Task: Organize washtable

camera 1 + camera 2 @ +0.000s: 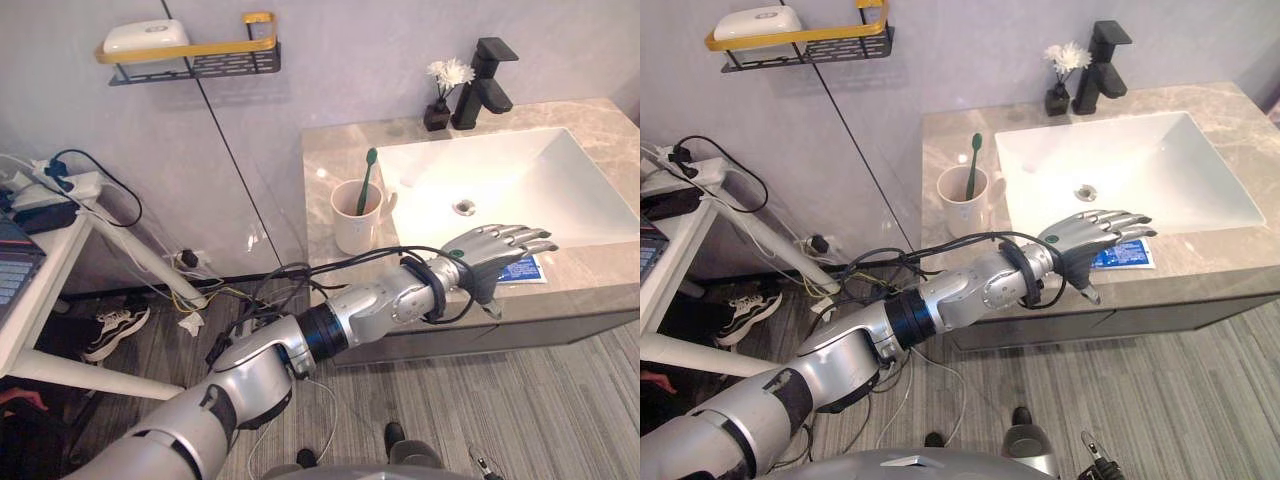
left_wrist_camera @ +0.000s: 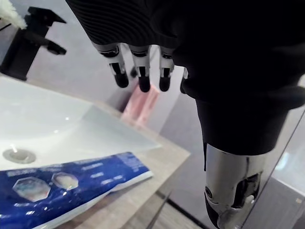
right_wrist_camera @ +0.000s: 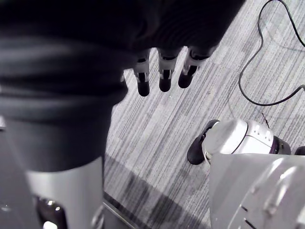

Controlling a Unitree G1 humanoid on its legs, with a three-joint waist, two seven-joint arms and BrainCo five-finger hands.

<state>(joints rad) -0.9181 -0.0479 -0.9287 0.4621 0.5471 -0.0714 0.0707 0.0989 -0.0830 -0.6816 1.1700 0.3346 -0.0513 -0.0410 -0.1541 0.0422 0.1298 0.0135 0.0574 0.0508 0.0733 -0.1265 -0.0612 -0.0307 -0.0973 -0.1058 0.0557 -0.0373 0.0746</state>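
Looks like a bathroom corner staged in a test room: stone counter (image 1: pixel 330 165) with white basin (image 1: pixel 520 165), black tap (image 1: pixel 483 85), mug (image 1: pixel 355 230) holding a toothbrush (image 1: pixel 366 180), soap (image 1: pixel 146 36) on a wall shelf (image 1: pixel 205 58). Beside it, a work table (image 1: pixel 55 265) with power strip (image 1: pixel 70 186), cables (image 1: pixel 225 292) and laptop (image 1: pixel 14 268).

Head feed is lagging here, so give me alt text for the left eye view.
The left hand, fingers straight, hovers over a blue tube on the counter, in front of the white sink. A cup holding a green toothbrush stands left of the sink.
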